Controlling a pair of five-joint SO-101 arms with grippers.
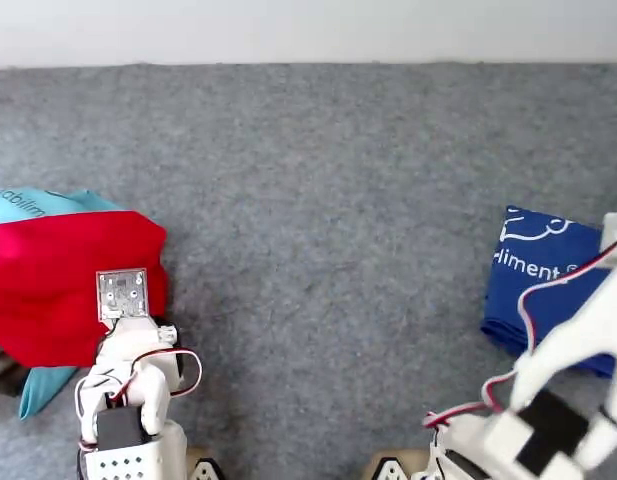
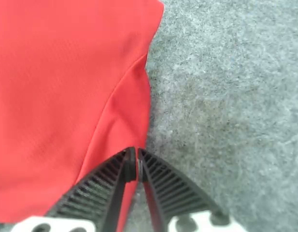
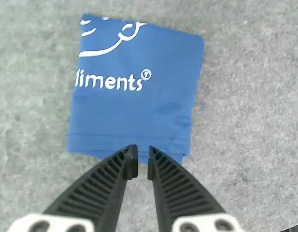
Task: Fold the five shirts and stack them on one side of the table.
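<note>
On the bench (image 1: 328,200), red shirt (image 1: 48,260) spread at the left edge, its hem beneath closed, empty left fingers (image 2: 107,186), folded blue shirt (image 3: 134,106) laid at the right, right fingers (image 3: 112,181) barely parted, empty, over its edge

Grey felt tabletop (image 1: 338,200), white wall (image 1: 308,30) behind

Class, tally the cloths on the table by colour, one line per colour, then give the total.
red shirt: 1
teal shirt: 1
blue shirt: 1
brown cloth, only partly in view at the table's edge: 1
Total: 4
</note>
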